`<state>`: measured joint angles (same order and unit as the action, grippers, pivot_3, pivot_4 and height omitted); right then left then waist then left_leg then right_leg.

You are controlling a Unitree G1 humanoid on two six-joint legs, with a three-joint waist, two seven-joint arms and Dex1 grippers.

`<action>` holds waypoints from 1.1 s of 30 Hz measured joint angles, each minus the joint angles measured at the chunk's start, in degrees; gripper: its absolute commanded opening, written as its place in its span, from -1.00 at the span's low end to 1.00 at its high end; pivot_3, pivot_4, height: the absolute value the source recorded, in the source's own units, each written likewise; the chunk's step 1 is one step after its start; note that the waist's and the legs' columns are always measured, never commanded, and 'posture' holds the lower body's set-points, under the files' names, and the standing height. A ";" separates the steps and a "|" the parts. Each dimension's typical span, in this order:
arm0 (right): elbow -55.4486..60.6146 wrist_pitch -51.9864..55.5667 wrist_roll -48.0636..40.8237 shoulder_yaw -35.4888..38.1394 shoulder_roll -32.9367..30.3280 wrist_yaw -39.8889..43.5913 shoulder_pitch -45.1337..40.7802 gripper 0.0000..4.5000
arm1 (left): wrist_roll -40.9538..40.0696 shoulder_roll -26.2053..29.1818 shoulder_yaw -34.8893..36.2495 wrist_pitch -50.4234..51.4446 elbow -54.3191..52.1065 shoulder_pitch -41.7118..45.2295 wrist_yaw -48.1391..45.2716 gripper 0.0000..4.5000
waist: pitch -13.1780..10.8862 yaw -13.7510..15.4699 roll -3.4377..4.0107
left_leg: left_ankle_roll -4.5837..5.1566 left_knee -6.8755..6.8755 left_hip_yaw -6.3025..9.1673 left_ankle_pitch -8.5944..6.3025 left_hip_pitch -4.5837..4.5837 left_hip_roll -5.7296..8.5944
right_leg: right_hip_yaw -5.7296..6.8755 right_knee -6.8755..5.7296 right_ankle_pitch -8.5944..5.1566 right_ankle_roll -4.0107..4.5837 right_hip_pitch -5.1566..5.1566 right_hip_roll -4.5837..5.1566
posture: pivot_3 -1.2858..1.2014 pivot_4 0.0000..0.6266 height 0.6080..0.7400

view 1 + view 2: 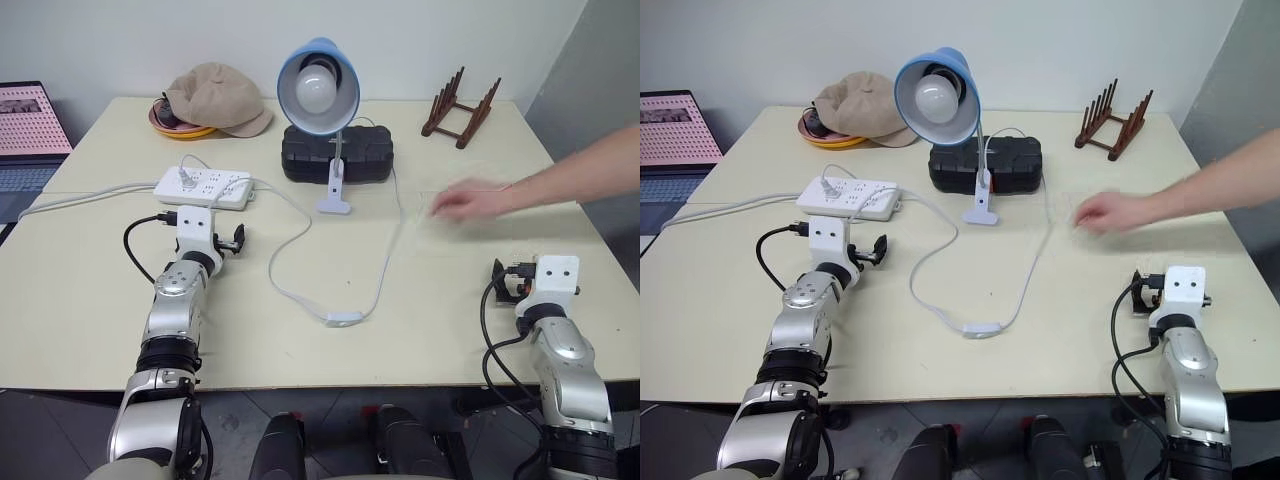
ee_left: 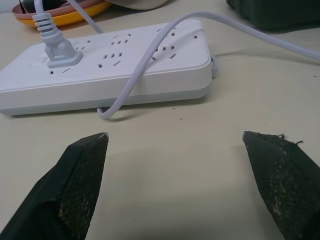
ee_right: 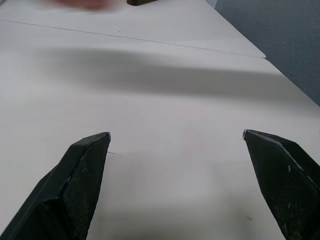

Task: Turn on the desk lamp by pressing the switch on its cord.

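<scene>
A pale table holds a desk lamp (image 1: 318,85) with a blue shade and a white bulb that does not look lit. Its thin white cord (image 1: 385,270) loops forward across the table, and the switch (image 1: 343,319) — a small white oblong — lies flat at the front of that loop, near the table's front edge.

The switch looks light and hard-shelled, on a limp cord, so it would likely skid if nudged sideways; a press straight down on its top is the safer bet, with no need to grasp it.

The left gripper (image 1: 234,238) rests on the table with its jaws released and empty, facing a white power strip (image 2: 105,70); the switch sits to its right and nearer the front edge. The right gripper (image 1: 503,280), likewise spread wide and empty, lies well apart on the switch's other side. A person's hand (image 1: 470,203) hovers over the table behind the right gripper.
</scene>
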<state>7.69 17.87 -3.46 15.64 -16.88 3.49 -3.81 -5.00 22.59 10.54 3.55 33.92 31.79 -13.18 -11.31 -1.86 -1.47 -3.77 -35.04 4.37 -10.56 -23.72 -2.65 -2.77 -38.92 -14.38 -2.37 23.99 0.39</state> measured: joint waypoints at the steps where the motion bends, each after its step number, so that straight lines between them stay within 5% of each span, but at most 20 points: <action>1: 0.00 0.00 0.00 0.00 0.00 0.00 0.00 0.98 | 0.00 0.00 0.00 0.00 0.00 0.00 0.00 1.00 | 0.00 0.00 0.00 | 0.00 0.00 0.00 0.00 0.00 0.00 | 0.00 0.00 0.00 0.00 0.00 0.00 | 0.03 -0.52 1.00; 13: 0.00 1.19 -1.54 -1.34 -2.32 4.91 -0.46 0.98 | -0.98 2.34 -0.10 1.08 -0.75 -0.07 -6.08 1.00 | 0.00 -0.08 0.00 | 0.00 0.00 0.00 0.00 0.00 0.00 | 0.00 0.00 0.00 0.00 0.01 0.00 | 0.03 -0.52 1.00; 21: 5.29 8.02 -16.31 -15.15 -19.57 42.77 -11.16 0.98 | -7.31 14.54 -7.04 7.25 -13.69 -0.69 -37.69 1.00 | -0.02 -1.12 0.00 | 0.01 0.05 0.02 0.00 0.00 -0.04 | 0.06 0.04 -0.06 0.08 -0.01 -0.02 | 0.03 -0.52 1.00; 24: 5.22 9.23 -18.13 -21.40 -21.16 51.81 -14.87 0.98 | -10.21 16.98 -8.69 10.34 -18.83 -0.63 -45.41 1.00 | -0.02 -1.14 0.00 | 0.01 0.04 0.03 0.00 -0.08 -0.04 | 0.07 0.09 -0.06 0.07 0.04 -0.02 | 0.03 -0.52 1.00; 33: -1.81 4.20 -12.89 -35.16 -17.92 63.26 -23.95 0.98 | -16.98 25.39 -12.70 13.42 -42.21 -9.97 -61.95 1.00 | -0.05 -1.52 -0.05 | 0.01 0.05 0.02 -0.01 -0.07 -0.10 | 0.09 0.08 -0.10 0.12 0.09 -0.05 | 0.03 -0.52 1.00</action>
<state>5.88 22.07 -16.35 -19.52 -34.81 66.74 -27.75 -21.97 47.98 -2.16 16.98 -8.30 21.82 -75.13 -11.36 -3.38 -1.52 -3.76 -34.99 4.39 -10.57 -23.79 -2.75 -2.69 -38.84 -14.48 -2.25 24.08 0.34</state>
